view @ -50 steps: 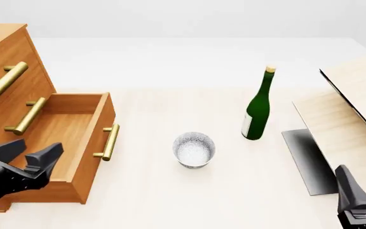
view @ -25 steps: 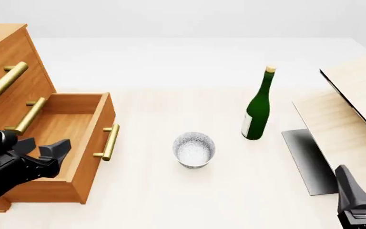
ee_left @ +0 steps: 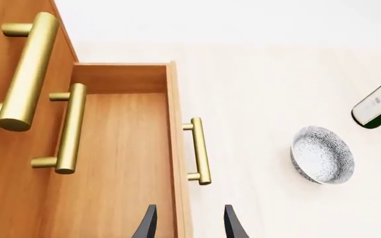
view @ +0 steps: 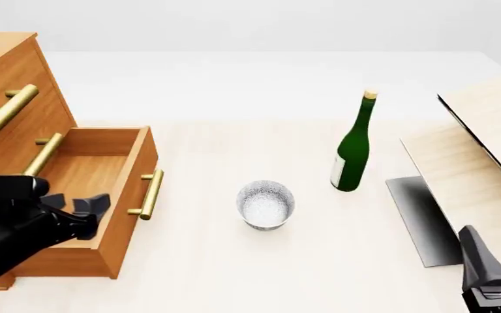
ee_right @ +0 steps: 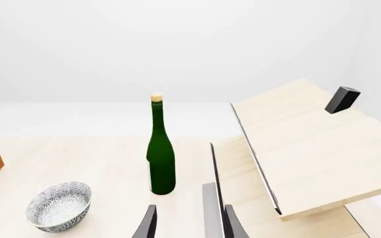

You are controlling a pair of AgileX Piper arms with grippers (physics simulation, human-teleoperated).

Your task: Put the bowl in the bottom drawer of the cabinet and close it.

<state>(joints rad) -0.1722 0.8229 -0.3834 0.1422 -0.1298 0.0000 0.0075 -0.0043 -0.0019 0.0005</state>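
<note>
The bottom drawer (view: 102, 189) of the cabinet (view: 11, 85) is standing pulled out, its interior bare and its brass handle (view: 151, 193) facing the bowl (view: 266, 204). All positions below are being given relative to that drawer.

Left gripper (view: 75, 210): it is hovering over the drawer's near front corner, above the front panel. In the left wrist view the fingertips (ee_left: 146, 224) are showing a narrow-to-moderate gap that is straddling the front panel's top edge. The fingers are holding nothing; whether they are touching the wood cannot be told.

The bowl is sitting upright on the table (view: 259, 261), out in front of the drawer's handle and well apart from it — not inside the drawer. It is lying between the drawer and the green bottle (view: 353, 147), which is standing upright farther from the drawer.

Right gripper (ee_right: 187, 223): it is waiting far from the drawer, beyond the bottle, at the near edge beside the pale wooden boards (view: 477, 150). The right wrist view is showing its fingers parted with nothing between them — no contact with any object is visible.
</note>
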